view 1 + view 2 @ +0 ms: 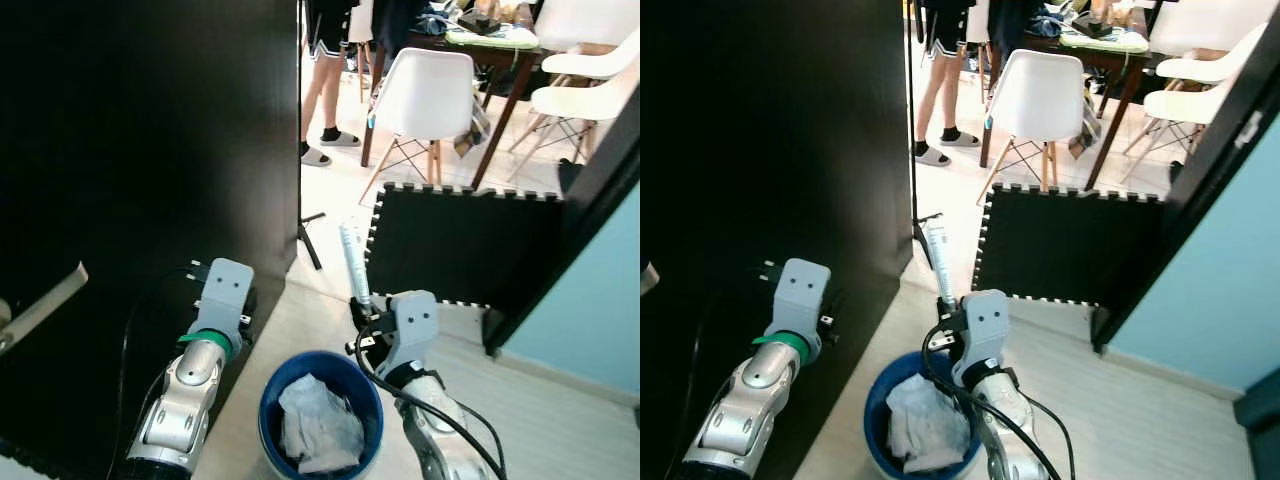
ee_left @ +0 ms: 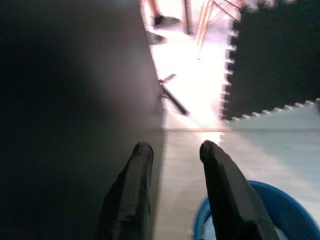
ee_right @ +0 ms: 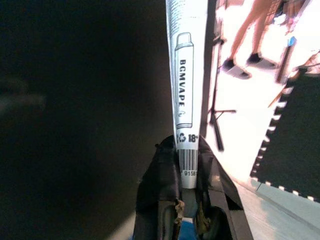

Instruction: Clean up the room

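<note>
My right gripper (image 3: 187, 165) is shut on the lower end of a long white tube-shaped package (image 1: 353, 262) printed with black text and a barcode (image 3: 186, 75). It holds the package upright just past the far rim of a blue bin (image 1: 322, 415). Crumpled white paper (image 1: 318, 424) lies in the bin, also seen from the other eye (image 1: 925, 425). My left gripper (image 2: 175, 155) is open with nothing between its fingers. It hovers over the pale floor beside the dark door, next to the blue bin's rim (image 2: 277, 205).
A dark door (image 1: 150, 180) stands at my left with a handle (image 1: 40, 305). A black foam mat (image 1: 460, 240) lies on the floor in the doorway ahead. Beyond are white chairs (image 1: 425, 95), a dark table (image 1: 480, 50) and a person's legs (image 1: 325, 90). A light blue wall (image 1: 590, 300) is at the right.
</note>
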`<state>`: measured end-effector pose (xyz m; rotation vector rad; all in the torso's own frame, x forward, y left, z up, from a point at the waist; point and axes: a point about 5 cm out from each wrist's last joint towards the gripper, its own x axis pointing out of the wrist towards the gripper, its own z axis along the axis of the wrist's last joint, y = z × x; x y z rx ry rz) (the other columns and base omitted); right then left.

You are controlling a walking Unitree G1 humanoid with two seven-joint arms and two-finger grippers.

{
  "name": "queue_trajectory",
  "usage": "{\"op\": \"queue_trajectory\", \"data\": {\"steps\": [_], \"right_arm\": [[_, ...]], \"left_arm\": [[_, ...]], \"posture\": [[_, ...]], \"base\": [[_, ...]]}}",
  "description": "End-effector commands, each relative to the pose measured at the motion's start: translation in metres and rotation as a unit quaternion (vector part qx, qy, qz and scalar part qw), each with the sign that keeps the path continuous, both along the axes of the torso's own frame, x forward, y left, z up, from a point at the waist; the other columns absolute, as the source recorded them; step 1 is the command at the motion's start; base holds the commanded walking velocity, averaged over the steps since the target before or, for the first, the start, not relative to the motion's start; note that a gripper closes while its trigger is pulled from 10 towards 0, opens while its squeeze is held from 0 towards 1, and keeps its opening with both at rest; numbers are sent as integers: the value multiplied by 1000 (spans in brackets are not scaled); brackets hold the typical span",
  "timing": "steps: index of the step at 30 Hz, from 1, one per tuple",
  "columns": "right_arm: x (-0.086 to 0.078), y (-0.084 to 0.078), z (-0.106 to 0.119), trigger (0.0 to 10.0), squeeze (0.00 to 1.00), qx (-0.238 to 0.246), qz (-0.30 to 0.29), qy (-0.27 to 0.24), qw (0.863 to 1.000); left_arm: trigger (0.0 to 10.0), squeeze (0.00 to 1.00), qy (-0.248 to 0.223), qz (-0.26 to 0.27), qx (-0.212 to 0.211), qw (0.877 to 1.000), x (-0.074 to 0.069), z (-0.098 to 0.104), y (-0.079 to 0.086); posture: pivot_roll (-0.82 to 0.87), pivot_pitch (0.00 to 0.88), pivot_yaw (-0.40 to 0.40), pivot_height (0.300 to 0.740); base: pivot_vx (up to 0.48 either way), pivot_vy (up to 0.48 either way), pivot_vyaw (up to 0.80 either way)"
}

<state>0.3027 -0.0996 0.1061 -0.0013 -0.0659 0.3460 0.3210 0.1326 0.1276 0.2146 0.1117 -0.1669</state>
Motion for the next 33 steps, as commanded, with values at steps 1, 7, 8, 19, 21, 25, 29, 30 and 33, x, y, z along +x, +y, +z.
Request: {"op": "queue_trajectory", "data": {"steps": [1,7,8,19,21,25,29,30,33], "right_arm": [[-5,-3,-24,10000,0,-36,4,55,998],[-7,0,-41,10000,0,-64,28,85,994],[-7,2,-46,10000,0,-67,39,101,992],[-16,8,-98,10000,0,-122,87,242,959],[-16,7,-101,10000,0,-126,85,249,957],[-21,4,-112,10000,35,-137,86,275,948],[-19,6,-110,10000,1000,-125,90,271,950],[-15,9,-106,10000,1000,-109,93,258,956],[-11,12,-98,10000,1000,-90,100,236,962]], "left_arm": [[10000,0,69,-59,3,996,-12,-20,-5],[10000,0,180,-99,-10,979,-33,-59,8],[10000,0,203,-102,4,974,-40,-71,16],[10000,0,225,-140,20,964,-74,-89,40],[10000,0,212,-144,8,966,-76,-84,39],[10000,0,180,-163,-12,970,-82,-68,33],[10000,0,171,-170,-12,970,-83,-66,31],[10000,0,168,-171,-13,971,-83,-65,29],[10000,0,163,-172,-13,972,-82,-63,28]], "posture": [[-107,59,87,720],[-98,63,90,720],[-95,69,92,720],[-39,131,74,720],[-28,142,70,720],[-4,157,63,720],[3,162,61,720],[3,162,61,720],[3,162,61,720]], "base": [[0,0,0],[0,0,0],[0,0,0],[0,0,0],[0,0,0],[0,0,0],[0,0,0],[0,0,0],[0,0,0]]}}
